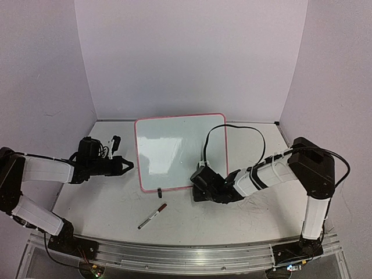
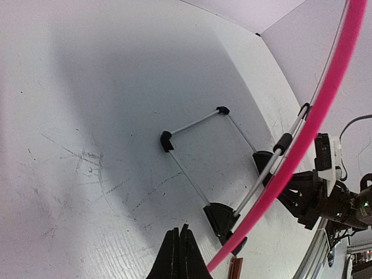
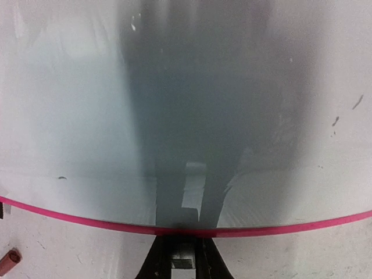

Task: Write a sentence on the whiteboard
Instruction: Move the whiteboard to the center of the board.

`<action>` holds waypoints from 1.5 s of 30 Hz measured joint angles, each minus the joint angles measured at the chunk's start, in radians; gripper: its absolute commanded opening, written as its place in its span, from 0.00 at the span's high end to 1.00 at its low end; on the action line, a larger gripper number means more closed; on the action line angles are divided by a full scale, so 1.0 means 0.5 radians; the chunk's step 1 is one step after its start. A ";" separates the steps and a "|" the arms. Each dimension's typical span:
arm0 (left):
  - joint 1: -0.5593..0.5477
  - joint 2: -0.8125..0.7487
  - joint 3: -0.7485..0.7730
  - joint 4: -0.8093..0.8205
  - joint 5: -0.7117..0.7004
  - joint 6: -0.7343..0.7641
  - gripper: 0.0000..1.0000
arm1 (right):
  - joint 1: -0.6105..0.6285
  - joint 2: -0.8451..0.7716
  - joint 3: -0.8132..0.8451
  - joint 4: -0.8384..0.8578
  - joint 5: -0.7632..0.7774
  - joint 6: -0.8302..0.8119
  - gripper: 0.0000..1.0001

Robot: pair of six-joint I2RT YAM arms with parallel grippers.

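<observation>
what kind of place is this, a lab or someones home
Most likely a robotics lab bench: two arms bolted to a metal rail, a scuffed white table boxed in by plain walls, a whiteboard and marker.

You have one whiteboard [image 1: 180, 152] with a red-pink frame, carried on two black clip feet [image 2: 221, 216] and one wire stand [image 2: 195, 123]. One red-capped marker [image 1: 152, 216] lies on one white tabletop [image 1: 250, 215]. Two robot arms reach in, each ending in one gripper: one left gripper [image 1: 130, 165] and one right gripper [image 1: 195, 180]. One black cable [image 1: 241, 127] loops above the right arm.
</observation>
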State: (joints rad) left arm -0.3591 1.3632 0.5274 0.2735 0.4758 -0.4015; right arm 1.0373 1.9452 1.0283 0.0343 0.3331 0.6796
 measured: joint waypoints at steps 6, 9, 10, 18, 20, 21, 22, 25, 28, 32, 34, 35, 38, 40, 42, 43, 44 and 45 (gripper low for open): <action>-0.026 0.145 0.026 0.080 0.081 -0.048 1.00 | 0.000 -0.137 -0.204 0.037 0.072 -0.018 1.00; -0.065 0.215 0.041 0.113 0.144 -0.087 0.82 | -0.009 -0.175 -0.267 0.070 0.086 -0.019 1.00; -0.075 0.224 0.045 0.128 0.164 -0.102 0.77 | -0.017 -0.192 -0.291 0.080 0.087 -0.018 1.00; -0.107 0.229 0.051 0.296 0.282 -0.218 0.34 | -0.206 -0.475 -0.638 0.096 0.112 -0.018 1.00; -0.146 0.255 0.062 0.334 0.318 -0.236 0.25 | -0.265 -0.534 -0.717 0.114 0.123 -0.022 1.00; -0.185 0.286 0.082 0.349 0.339 -0.237 0.22 | -0.288 -0.563 -0.761 0.142 0.125 -0.037 1.00; -0.234 0.329 0.116 0.360 0.367 -0.234 0.20 | -0.303 -0.584 -0.796 0.170 0.125 -0.056 1.00; -0.406 0.508 0.294 0.409 0.450 -0.245 0.19 | -0.331 -0.624 -0.875 0.265 0.113 -0.130 1.00; -0.488 0.644 0.438 0.486 0.516 -0.246 0.19 | -0.356 -0.651 -0.937 0.359 0.080 -0.207 1.00; -0.489 0.820 0.581 0.574 0.588 -0.257 0.20 | -0.391 -0.675 -0.984 0.435 0.019 -0.323 1.00; -0.492 0.890 0.627 0.602 0.618 -0.261 0.23 | -0.394 -0.676 -0.987 0.442 0.003 -0.374 1.00; -0.497 0.922 0.646 0.617 0.630 -0.262 0.24 | -0.395 -0.678 -0.990 0.449 -0.009 -0.403 1.00; -0.507 0.984 0.678 0.636 0.645 -0.263 0.27 | -0.409 -0.678 -0.998 0.477 -0.035 -0.473 1.00; -0.511 1.027 0.704 0.665 0.666 -0.265 0.30 | -0.419 -0.678 -0.999 0.489 -0.056 -0.514 1.00; -0.514 1.075 0.734 0.701 0.689 -0.286 0.35 | -0.424 -0.678 -0.999 0.500 -0.072 -0.547 1.00; -0.516 1.101 0.753 0.720 0.704 -0.294 0.37 | -0.424 -0.678 -0.999 0.506 -0.079 -0.563 1.00; -0.518 1.129 0.776 0.739 0.720 -0.300 0.42 | -0.424 -0.678 -0.999 0.513 -0.087 -0.580 1.00; -0.519 1.156 0.799 0.762 0.734 -0.307 0.48 | -0.423 -0.678 -0.998 0.518 -0.094 -0.598 1.00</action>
State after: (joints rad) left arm -0.6188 1.9413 0.9268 0.6543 0.8428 -0.5548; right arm 0.8257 1.6064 0.5291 0.2933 0.2861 0.3806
